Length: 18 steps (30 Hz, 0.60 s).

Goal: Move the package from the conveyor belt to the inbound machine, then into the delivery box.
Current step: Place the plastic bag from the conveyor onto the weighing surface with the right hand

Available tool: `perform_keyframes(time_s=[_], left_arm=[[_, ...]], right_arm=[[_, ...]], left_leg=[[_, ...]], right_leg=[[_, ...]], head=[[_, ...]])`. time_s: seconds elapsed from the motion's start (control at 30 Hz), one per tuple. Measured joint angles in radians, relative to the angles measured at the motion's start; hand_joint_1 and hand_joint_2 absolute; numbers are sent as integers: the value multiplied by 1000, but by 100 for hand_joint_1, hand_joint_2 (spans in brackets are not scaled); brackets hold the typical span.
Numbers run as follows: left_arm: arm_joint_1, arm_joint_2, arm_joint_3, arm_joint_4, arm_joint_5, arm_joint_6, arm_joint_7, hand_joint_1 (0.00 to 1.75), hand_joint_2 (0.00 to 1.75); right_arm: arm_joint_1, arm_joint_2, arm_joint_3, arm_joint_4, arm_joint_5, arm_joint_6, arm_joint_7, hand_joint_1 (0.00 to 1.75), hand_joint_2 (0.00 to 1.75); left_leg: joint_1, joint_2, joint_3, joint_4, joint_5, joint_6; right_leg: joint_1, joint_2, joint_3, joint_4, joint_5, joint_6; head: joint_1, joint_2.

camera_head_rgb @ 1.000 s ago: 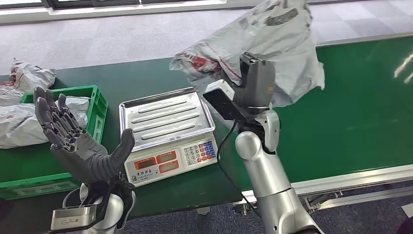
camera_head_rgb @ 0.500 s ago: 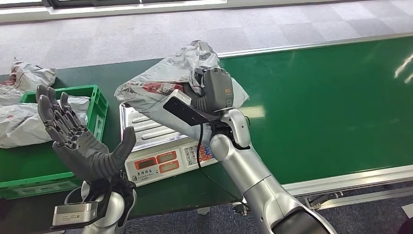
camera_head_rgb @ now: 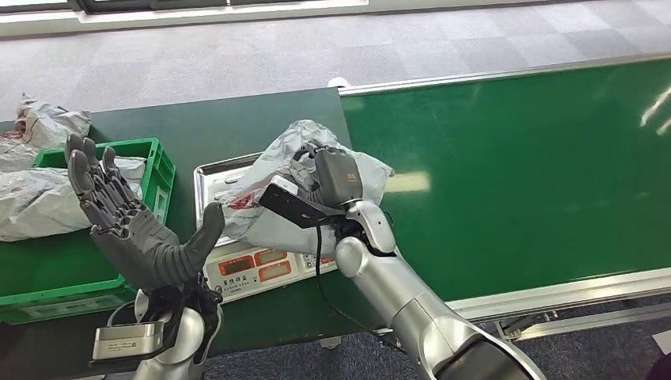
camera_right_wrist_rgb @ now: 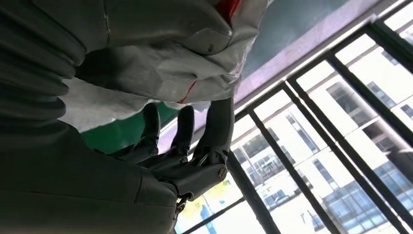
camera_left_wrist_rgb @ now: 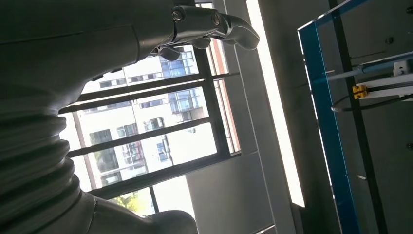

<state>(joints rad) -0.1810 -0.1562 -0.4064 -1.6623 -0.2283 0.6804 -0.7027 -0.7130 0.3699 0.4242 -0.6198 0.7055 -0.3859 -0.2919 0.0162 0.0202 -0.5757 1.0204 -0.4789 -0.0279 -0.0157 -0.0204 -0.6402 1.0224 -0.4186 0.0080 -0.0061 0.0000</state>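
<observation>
package (camera_head_rgb: pixel 269 170): crumpled grey-white plastic mailer bag with red print, lying slumped across the steel pan of the inbound machine (camera_head_rgb: pixel 207 178), a weighing scale with red displays, beside the green conveyor belt (camera_head_rgb: pixel 522 166).

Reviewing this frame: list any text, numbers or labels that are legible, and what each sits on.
None can be read.
Scale: red display windows and keypad are too small and partly covered.
Package: red printing, blurred.
Right robot hand: small orange mark on its cover, unreadable.
Bags in the green crate: red marks, illegible.
</observation>
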Motion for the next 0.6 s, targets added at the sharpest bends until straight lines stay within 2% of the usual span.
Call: perform_keyframes(time_s=[0.27,0.47,0.6], left_arm=[[1,-5,1,2,-26,-37,0,0,175],[5,-6,2,6,-35,-37,0,0,175],[8,-6,2,6,-39,-37,0,0,175]], right_arm=[[-22,-14,-1,94,-34,172,-9,0,0],[-24,-29,-15,125,-67,185,-92,0,0],[-26,-34,-28,125,-80,186,-115,0,0]], left_leg=[[0,0,0,0,0,0],[0,0,0,0,0,0],[0,0,0,0,0,0]], right_leg=[[0,0,0,0,0,0],[0,0,0,0,0,0],[0,0,0,0,0,0]], head=[[0,0],[0,0],[0,0]])
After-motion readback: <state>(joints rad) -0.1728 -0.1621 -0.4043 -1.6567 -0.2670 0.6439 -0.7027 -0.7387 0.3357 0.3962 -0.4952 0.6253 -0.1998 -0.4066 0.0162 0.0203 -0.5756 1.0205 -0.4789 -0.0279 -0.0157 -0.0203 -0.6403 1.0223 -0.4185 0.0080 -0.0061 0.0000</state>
